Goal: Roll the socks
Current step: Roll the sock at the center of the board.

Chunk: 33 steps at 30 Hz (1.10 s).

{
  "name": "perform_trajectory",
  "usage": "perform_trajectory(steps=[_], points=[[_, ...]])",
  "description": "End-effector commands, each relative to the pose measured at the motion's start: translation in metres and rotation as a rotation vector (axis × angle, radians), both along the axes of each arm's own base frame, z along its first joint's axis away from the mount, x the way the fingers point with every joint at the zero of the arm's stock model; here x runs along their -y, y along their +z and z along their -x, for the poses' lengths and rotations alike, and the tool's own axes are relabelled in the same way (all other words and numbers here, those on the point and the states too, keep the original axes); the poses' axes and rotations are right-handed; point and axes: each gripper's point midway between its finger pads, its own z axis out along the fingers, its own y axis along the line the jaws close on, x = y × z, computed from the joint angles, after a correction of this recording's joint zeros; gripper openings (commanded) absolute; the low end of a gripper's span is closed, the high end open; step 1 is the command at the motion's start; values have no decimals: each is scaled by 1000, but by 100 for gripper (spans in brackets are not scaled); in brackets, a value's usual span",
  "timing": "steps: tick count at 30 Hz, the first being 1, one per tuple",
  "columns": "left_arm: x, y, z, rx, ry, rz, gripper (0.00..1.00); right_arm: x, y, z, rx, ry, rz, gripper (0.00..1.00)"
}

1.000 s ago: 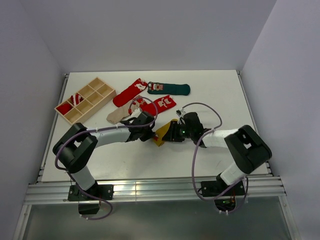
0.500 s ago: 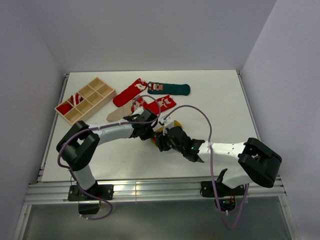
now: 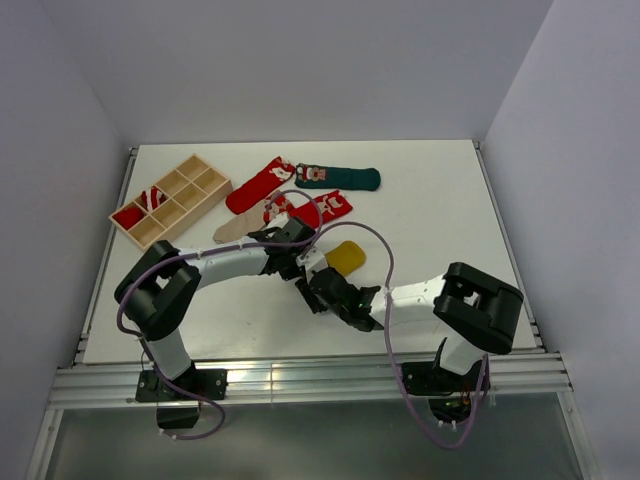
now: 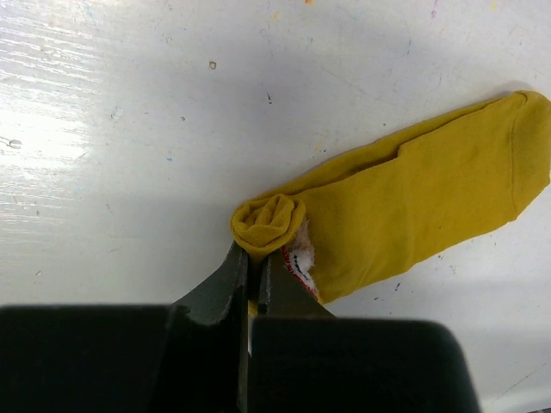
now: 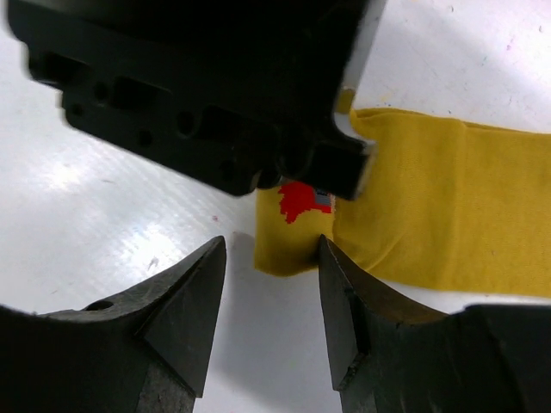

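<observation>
left gripper [image 4: 252, 261] clamped on rolled tip of yellow sock [image 4: 405, 206] | its length runs away from that gripper (rest lies flat) | right gripper [image 5: 271, 251] apart, beside the tip

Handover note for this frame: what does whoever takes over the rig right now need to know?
Left claw: shut on the rolled end of the mustard sock, mid-table.
Right claw: open, at that same end, holding nothing.
Done: only the first turn is rolled; the rest of the sock lies flat.
Left: finish this roll. Unrolled behind it: red sock, second red sock, dark green sock, beige sock, striped sock.
</observation>
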Motion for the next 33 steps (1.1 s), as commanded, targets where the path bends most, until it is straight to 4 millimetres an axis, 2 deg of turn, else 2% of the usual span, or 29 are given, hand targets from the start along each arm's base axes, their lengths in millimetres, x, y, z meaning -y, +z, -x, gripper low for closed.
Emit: perform_trajectory(steps=[1, 3, 6, 9, 10, 12, 14, 15, 16, 17, 19, 20, 21, 23, 24, 26, 27, 28, 30, 31, 33], points=[[2, -10, 10, -48, -46, -24, 0, -8, 6, -17, 60, -47, 20, 54], [3, -11, 10, -51, -49, -19, 0, -2, -12, -16, 32, -71, 75, 53], [4, -11, 11, -51, -51, -5, 0, -3, -20, -16, 2, -84, 92, 44], [4, -10, 13, -50, -51, 2, 0, 1, -22, -12, -25, -86, 81, 20], [4, -9, 13, -42, -50, 11, 1, 3, -20, -11, -33, -86, 70, 7], [3, -7, 12, -32, -45, 14, 8, 5, -19, -9, -73, -80, 34, 0], [2, -2, 11, -17, -37, 21, 18, 4, -15, -3, -120, -48, -19, 0], [2, 2, 9, -5, -30, 33, 22, 11, -17, -5, -153, -66, -34, 0], [-1, 3, 8, 2, -17, 39, 26, 11, -11, -5, -166, -61, -67, 0], [-1, 6, 7, 12, -8, 48, 37, 6, -11, 3, -219, -17, -103, 0], [-9, 12, 6, 26, 27, 72, 45, 12, -10, 1, -284, -31, -151, 0], [-10, 16, 3, 41, 45, 93, 55, 13, -7, 2, -307, -24, -178, 0], [-12, 19, 1, 50, 60, 108, 57, 9, -6, 8, -361, 0, -218, 0], [-20, 27, 0, 70, 106, 151, 64, 16, -5, 4, -413, -12, -265, 0], [-22, 34, -1, 96, 118, 179, 65, 12, -4, 11, -475, 17, -311, 0], [-23, 40, -3, 119, 141, 219, 66, 14, -3, 6, -530, 14, -365, 0], [-19, 50, -5, 147, 141, 262, 67, 12, -7, 6, -577, 5, -394, 0], [-21, 47, -1, 145, 145, 276, 68, 9, -4, 11, -631, 39, -431, 0], [-18, 49, 1, 154, 135, 306, 68, 8, -1, 4, -688, 25, -515, 0], [-17, 46, 3, 152, 128, 317, 68, 6, -3, 12, -761, 56, -547, 0], [-18, 40, 7, 143, 120, 320, 68, 7, 1, 5, -810, 40, -635, 0]])
